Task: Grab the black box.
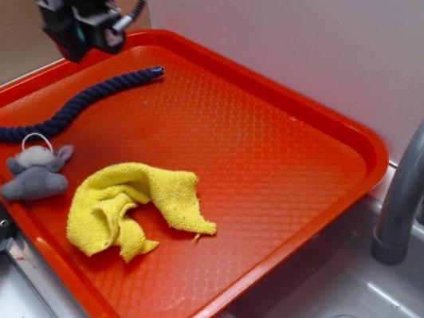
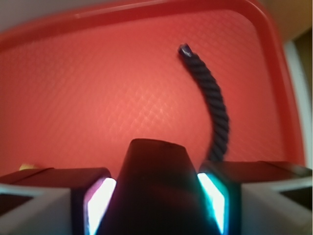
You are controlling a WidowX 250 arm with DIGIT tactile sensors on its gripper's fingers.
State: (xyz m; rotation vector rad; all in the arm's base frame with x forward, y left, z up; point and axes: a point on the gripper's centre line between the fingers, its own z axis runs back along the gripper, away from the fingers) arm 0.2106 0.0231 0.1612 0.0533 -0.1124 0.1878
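Black box [image 2: 155,188] in raised hand [image 2: 156,196]

My gripper [image 1: 82,35] hangs raised and tilted, its cable looping up behind my wrist. In the wrist view my two fingers [image 2: 95,200] press from either side on the black box [image 2: 155,191] held between them.

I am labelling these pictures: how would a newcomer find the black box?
Find the red tray, then the gripper over its far corner. The black box sits clamped between its fingers: matte and blocky, unlike the twisted blue rope.
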